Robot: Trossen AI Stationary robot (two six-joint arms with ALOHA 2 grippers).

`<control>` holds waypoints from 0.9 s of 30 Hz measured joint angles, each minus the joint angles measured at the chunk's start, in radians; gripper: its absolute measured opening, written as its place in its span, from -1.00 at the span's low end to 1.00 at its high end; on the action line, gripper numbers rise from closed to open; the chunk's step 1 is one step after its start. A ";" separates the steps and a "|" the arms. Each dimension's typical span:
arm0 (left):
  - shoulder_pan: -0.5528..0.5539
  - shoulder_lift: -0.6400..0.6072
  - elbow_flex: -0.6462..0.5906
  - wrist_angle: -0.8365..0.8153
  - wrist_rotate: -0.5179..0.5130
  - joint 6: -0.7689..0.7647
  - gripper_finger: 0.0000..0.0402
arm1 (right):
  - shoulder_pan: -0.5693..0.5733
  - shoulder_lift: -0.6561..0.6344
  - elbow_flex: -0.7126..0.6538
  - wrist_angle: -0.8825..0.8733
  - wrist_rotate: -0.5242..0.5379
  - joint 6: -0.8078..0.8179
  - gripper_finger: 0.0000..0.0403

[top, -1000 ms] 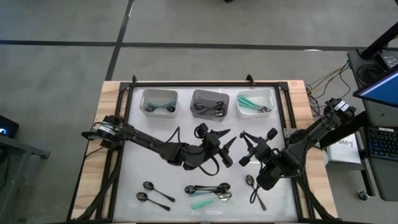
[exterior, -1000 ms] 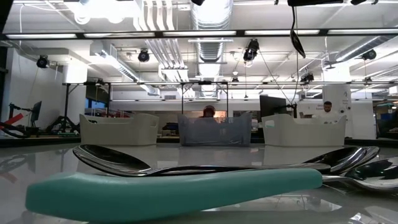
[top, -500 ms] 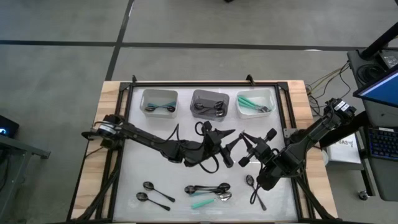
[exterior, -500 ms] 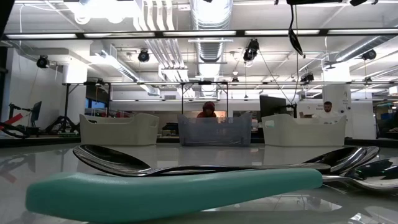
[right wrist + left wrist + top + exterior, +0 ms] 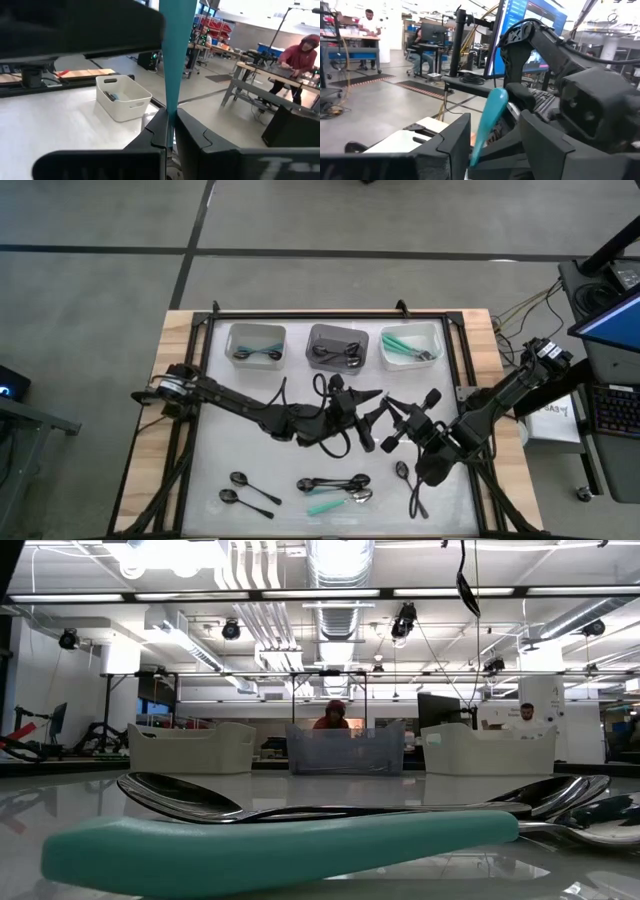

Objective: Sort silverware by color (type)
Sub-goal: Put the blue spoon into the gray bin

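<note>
A teal-handled spoon [image 5: 172, 60] stands roughly upright above the table's middle. Its dark bowl [image 5: 463, 585] hangs down at the top of the low view. My right gripper [image 5: 393, 425] [image 5: 170, 117] is shut on its handle. My left gripper [image 5: 368, 418] [image 5: 495, 117] is open and faces the right one, with its fingers on either side of that handle [image 5: 487, 120]. I cannot tell whether a left finger touches it. More spoons lie near the table's near edge: black ones [image 5: 245, 485], a mixed cluster [image 5: 335, 484] and one teal-handled [image 5: 328, 505]. My right gripper pinches the spoon's teal handle [image 5: 170, 107] between its two fingers, which lie across the handle and come roughly level from the table's right. The spoon is lifted clear. Its handle rises above the fingers and its bowl hangs below.
Three small bins stand in a row at the far side: left [image 5: 257, 330], middle [image 5: 337, 330], right [image 5: 410, 330], each with spoons in it. Another spoon [image 5: 402, 472] lies under the right arm. People are working in the room beyond the table.
My right gripper has moved the spoon only a little. The hanging bowl has shifted left and higher in the low view. The spoons on the table have not moved.
</note>
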 joint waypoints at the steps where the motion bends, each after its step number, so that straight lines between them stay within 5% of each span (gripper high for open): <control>1: 0.000 0.000 0.000 0.003 0.000 0.005 -0.26 | 0.000 0.000 0.000 0.012 0.000 -0.017 -0.94; 17: 0.008 0.000 0.000 0.008 -0.014 0.013 -0.96 | 0.000 0.000 0.000 0.058 0.006 -0.196 -0.94; 27: 0.010 0.000 0.000 0.010 -0.015 0.015 -0.99 | 0.000 0.000 0.000 0.059 0.006 -0.229 -0.94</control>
